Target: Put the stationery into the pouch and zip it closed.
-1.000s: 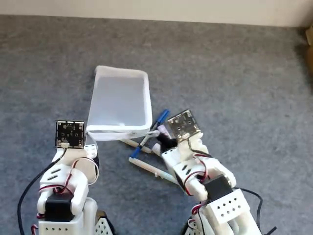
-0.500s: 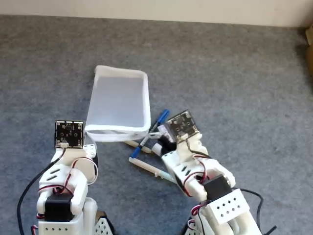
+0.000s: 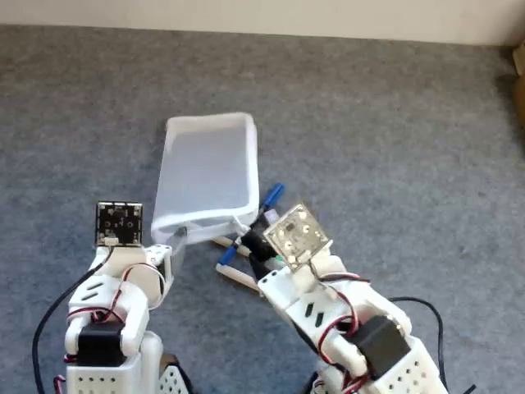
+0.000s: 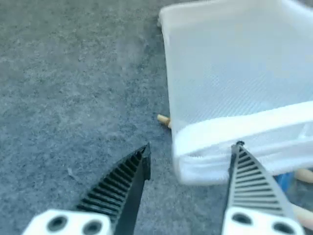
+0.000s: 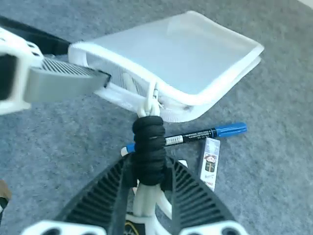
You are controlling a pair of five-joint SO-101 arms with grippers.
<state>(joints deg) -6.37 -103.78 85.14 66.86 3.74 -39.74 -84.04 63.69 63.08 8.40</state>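
Status: right gripper point(image 5: 149, 164) is clamped narrow on the black cord loop point(image 5: 148, 147) that hangs off the pouch's zipper end, with the loop squeezed between both fingers. The pouch's near end is held up off the grey carpet point(image 3: 394, 123) by the loop, with the pouch starting right at my right fingertips and stretching away from them. My left gripper point(image 4: 192, 146) is spread wide. The near corner of the pouch rim point(image 4: 234, 83) sits in the gap between its fingers, one fingertip point(image 4: 238, 147) overlaps the white edge band, and I can't tell if it touches. From the right wrist, the left finger point(image 5: 63, 83) reaches the pouch mouth just beside the zipper end. Stationery is outside the pouch. The blue pen point(image 5: 195, 134) lies crosswise just past my right fingertips, a small white stick point(image 5: 209, 166) lies right beside it, and a wooden pencil point(image 4: 164, 119) pokes out from under the pouch edge ahead of my left gripper.
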